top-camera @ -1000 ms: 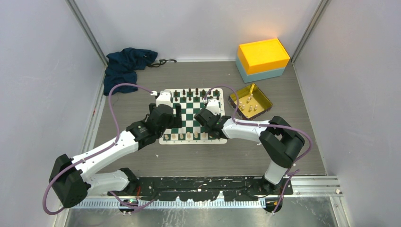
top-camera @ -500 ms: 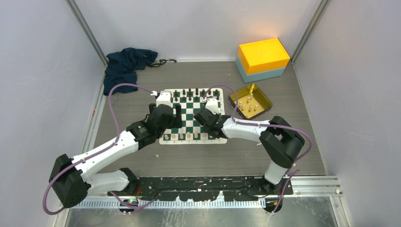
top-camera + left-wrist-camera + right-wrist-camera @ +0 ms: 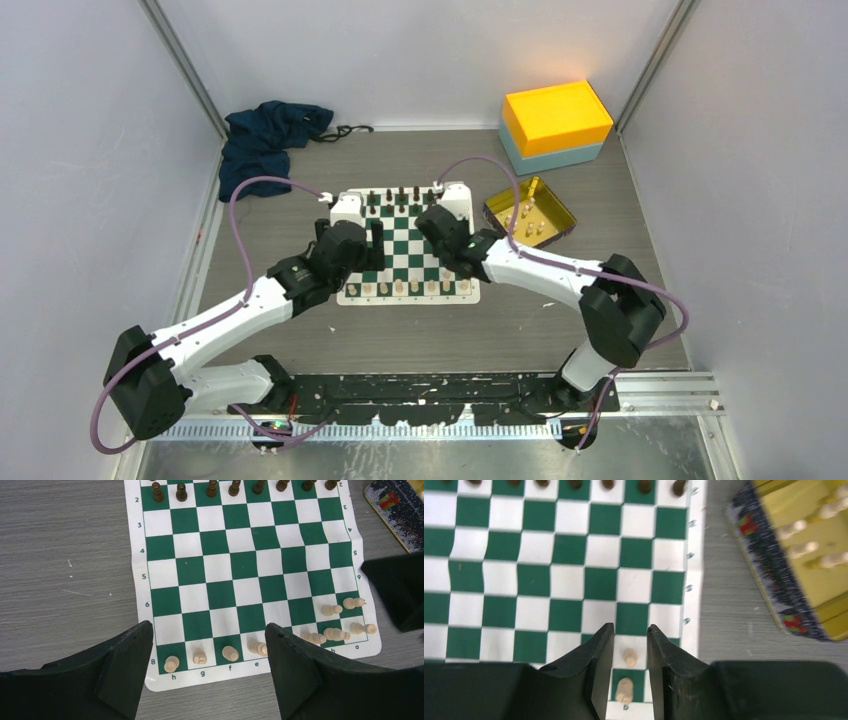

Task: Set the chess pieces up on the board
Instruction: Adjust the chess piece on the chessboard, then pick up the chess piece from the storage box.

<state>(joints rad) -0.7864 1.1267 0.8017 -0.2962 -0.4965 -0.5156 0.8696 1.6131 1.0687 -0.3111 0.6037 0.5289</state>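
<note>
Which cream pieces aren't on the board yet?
The cream pieces in the gold tray right of the board; the rest stand on its near two rows.

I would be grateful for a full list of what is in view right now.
board: one, green and white, table centre
cream chess pieces: at least nine, board's near rows
black pieces: at least eight, board's far edge
tray: one, gold, right of board
tray pieces: several, cream, inside tray
yellow box: one, on a light blue box, far right
cloth: one, dark blue, far left
left gripper: open, above board
right gripper: narrowly open, above the board's near right corner
</note>
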